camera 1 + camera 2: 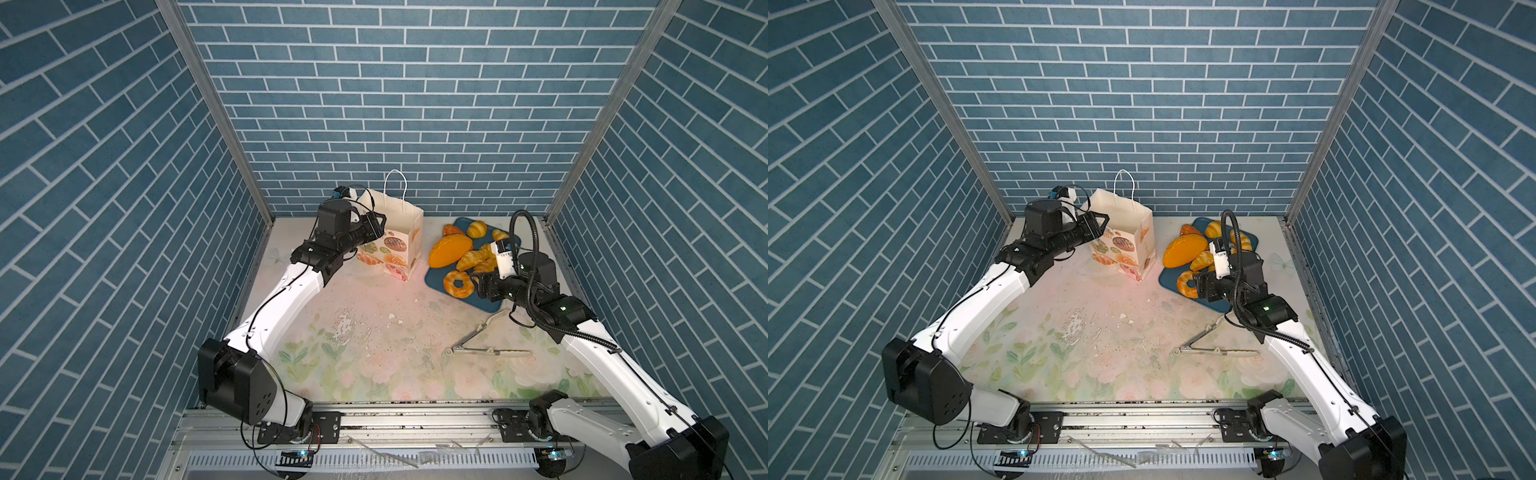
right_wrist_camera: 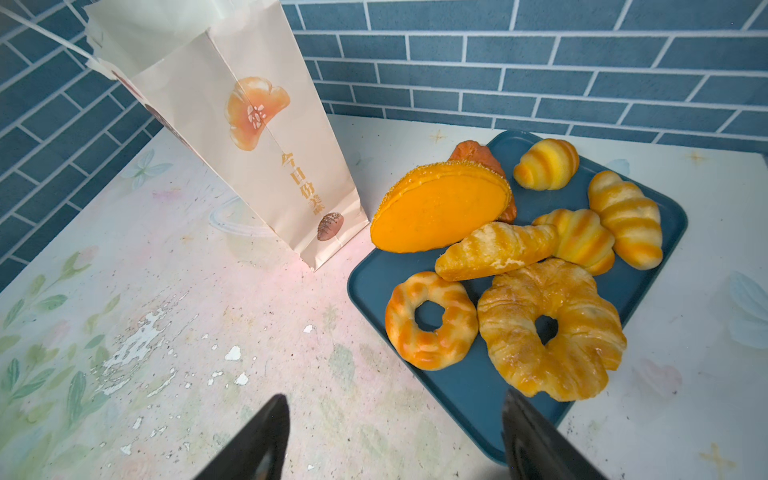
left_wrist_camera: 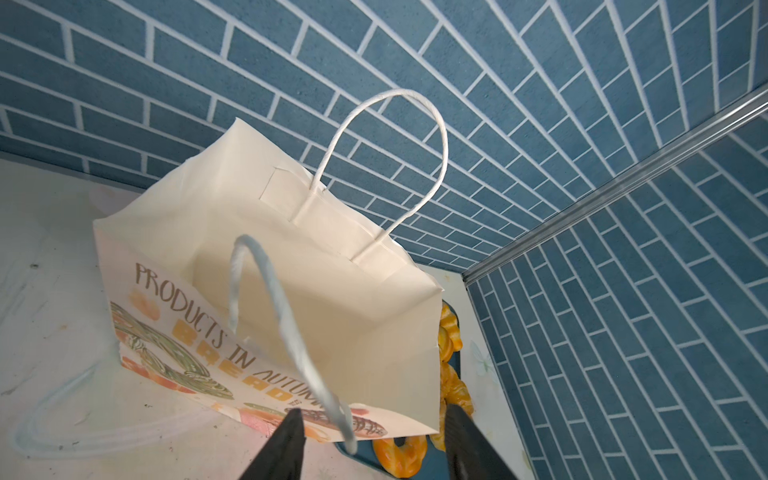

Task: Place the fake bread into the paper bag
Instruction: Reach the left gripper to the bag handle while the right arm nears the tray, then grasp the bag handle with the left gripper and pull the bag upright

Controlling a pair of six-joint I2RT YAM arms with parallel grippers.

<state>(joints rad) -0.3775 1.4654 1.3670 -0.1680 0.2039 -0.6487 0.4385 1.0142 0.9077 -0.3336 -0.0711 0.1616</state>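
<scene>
The paper bag stands open and upright at the back of the table, nothing visible inside. My left gripper is at the bag's near rim, open, with the blurred near cord handle passing between its fingers, unclamped. The fake bread lies piled on a blue tray right of the bag: an oval loaf, a ring doughnut, a large ring croissant and several rolls. My right gripper is open over the tray's near corner, holding nothing.
Metal tongs lie on the floral table in front of the tray. Blue brick walls close in the back and both sides. The bag's far handle stands upright.
</scene>
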